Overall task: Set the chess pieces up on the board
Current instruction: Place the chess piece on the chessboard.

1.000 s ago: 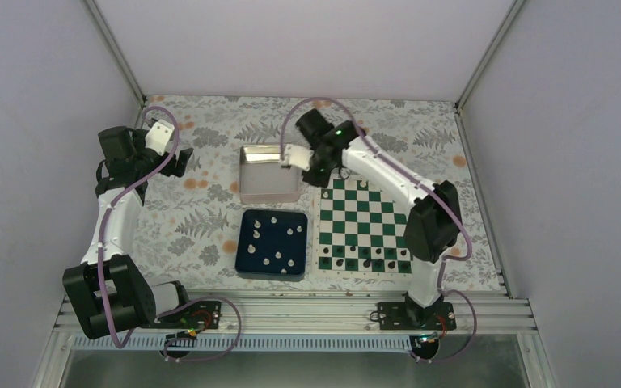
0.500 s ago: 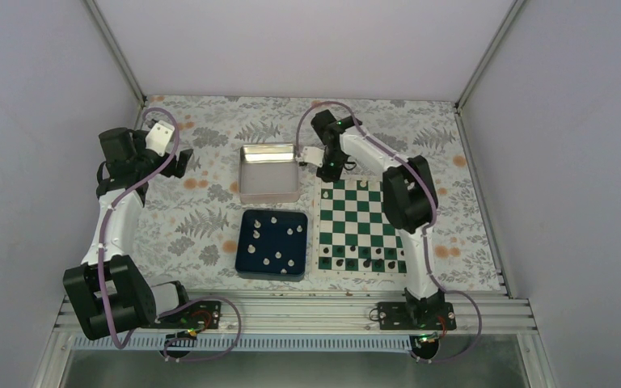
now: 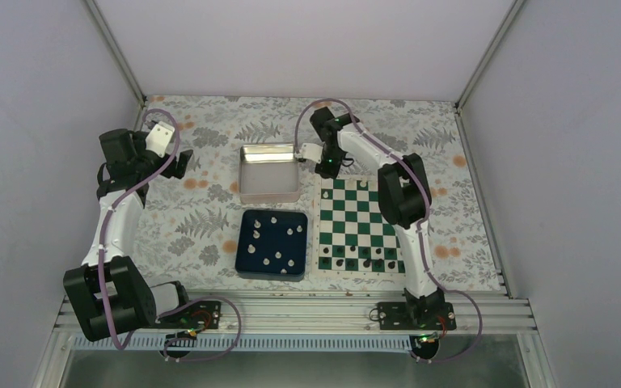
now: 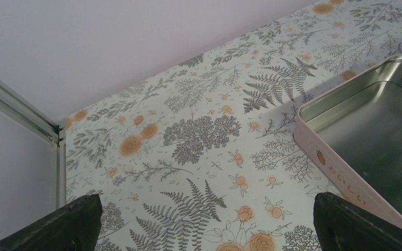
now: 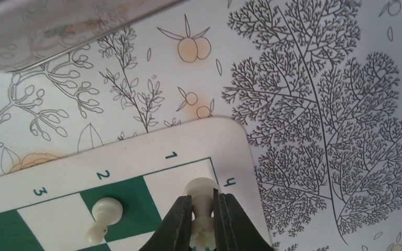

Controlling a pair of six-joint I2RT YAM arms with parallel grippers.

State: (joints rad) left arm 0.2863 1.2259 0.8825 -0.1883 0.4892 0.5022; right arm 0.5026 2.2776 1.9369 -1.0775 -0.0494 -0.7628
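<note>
Floral-print tablecloth (image 3: 194,218) below, right gripper (image 5: 202,206) pinches a tiny white chess piece (image 5: 201,188) over the eleven-o'clock corner of the green-and-white chessboard (image 5: 136,157), seemingly mid-placement; a gentle release should follow, while left gripper (image 4: 209,222) gapes wide.

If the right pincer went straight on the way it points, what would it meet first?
The right pincer's white piece would meet the board's white corner square first; it may already touch, height unclear.

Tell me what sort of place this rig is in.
Probably a lab robot cell, not a home: plain pale panel walls in aluminium framing, arms bolted to a metal rail, and a floral-covered table with a board, where the right tool grips a white piece.
</note>
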